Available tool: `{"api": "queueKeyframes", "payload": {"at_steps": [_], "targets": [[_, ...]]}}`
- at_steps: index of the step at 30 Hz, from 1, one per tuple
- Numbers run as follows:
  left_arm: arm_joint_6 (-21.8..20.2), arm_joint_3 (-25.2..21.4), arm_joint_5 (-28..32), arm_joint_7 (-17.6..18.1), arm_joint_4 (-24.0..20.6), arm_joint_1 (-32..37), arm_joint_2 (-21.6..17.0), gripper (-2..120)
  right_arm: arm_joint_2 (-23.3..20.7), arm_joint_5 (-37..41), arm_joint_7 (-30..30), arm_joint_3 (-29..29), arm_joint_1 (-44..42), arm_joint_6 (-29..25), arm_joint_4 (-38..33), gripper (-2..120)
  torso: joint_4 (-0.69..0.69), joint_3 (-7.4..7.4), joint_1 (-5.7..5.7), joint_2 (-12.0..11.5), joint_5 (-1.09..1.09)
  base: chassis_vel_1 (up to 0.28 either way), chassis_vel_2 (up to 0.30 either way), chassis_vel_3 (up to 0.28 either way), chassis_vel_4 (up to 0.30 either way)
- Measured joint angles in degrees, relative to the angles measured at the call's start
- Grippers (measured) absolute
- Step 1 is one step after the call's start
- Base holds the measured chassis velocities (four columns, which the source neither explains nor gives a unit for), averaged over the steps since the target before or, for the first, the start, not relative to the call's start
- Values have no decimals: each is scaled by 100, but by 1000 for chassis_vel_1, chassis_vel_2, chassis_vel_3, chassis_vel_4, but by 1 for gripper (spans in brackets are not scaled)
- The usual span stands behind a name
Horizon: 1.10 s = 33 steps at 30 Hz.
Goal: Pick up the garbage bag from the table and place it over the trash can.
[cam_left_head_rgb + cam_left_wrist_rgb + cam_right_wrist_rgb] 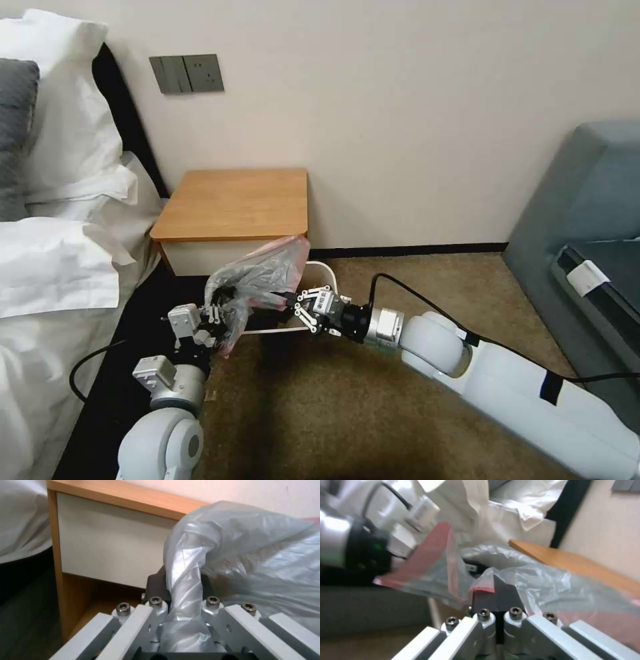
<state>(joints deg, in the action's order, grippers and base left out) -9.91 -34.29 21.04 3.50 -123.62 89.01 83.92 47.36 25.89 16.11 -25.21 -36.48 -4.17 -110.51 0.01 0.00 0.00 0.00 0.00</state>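
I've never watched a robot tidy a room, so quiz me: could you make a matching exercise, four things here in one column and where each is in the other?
1 garbage bag
2 trash can
3 table
4 pillows

A on the bed, to the robot's left
B against the wall, top bare
C on the carpet, partly hidden by the bag
D pinched between left and right jaws

Pairs: 1-D, 2-C, 3-B, 4-A

No text can be read. The right gripper (295, 308) carries a small white label with dark marks, too small to make out.
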Motion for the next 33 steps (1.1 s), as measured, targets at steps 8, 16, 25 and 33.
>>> {"api": "queueKeyframes", "payload": {"at_steps": [8, 16, 25, 33], "targets": [[-29, -13, 13, 10, -9, -32, 3, 7, -358, 493, 675, 210, -104, 156, -243, 0, 0, 0, 0, 0, 1, 0, 0, 0, 0], [-68, -64, 84, 40, -38, -82, 18, 7, -696, 491, 1808, 621, -346, 163, -349, 0, -1, 0, 0, 1, 1, 0, 0, 0, 0], [-111, -93, 144, 57, -102, -110, 30, 7, -859, 350, 2506, 942, -526, 123, -235, 0, -1, 0, 0, 0, 1, 0, 0, 0, 0], [-127, -109, 186, 70, -133, -108, 31, 7, -838, -111, 2684, 1100, -546, -118, 92, 0, -1, 0, 0, 1, 1, 0, 0, 0, 0]]}}
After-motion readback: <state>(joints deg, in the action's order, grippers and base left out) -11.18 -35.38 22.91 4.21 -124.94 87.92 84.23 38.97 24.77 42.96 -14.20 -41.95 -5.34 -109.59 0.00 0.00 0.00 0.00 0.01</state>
